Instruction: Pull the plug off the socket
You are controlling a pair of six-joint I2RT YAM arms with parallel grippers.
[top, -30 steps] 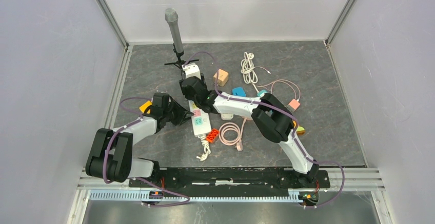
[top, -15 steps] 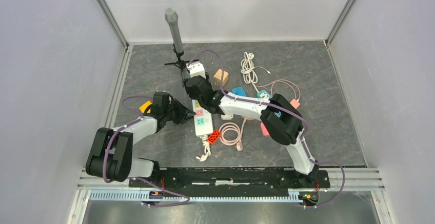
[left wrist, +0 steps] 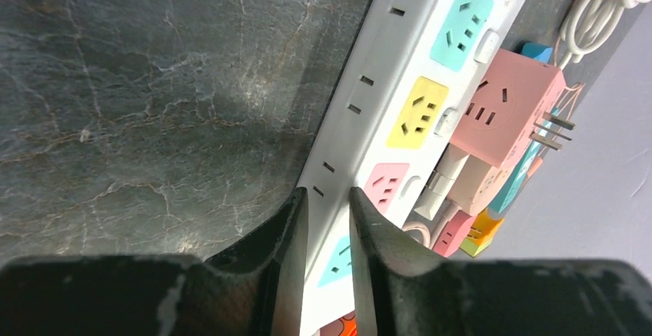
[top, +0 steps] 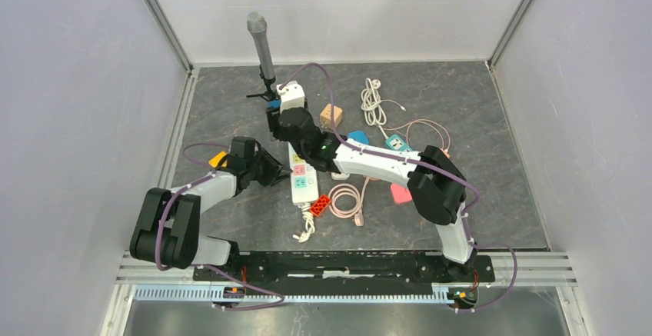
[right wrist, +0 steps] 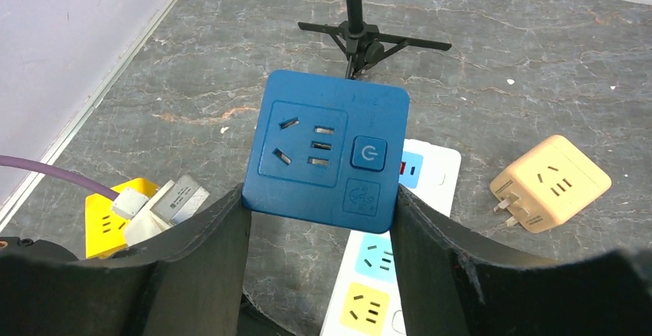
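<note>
R gripper (right wrist: 319,200) fingers are clamped on both sides of the blue plug (right wrist: 330,151), w/ its holes & button facing the wrist cam. The plug is up in the air, off the white power strip (right wrist: 384,274). The strip's far end is just under it & the mic stand (right wrist: 357,32) is close behind. L gripper (left wrist: 327,201) fingers are squeezed nearly together w/ nothing between, tips at the strip's side edge by a pink socket. A pink cube (left wrist: 507,113) lies beside the strip; a tan cube (right wrist: 550,178) sits to the R of it
</note>
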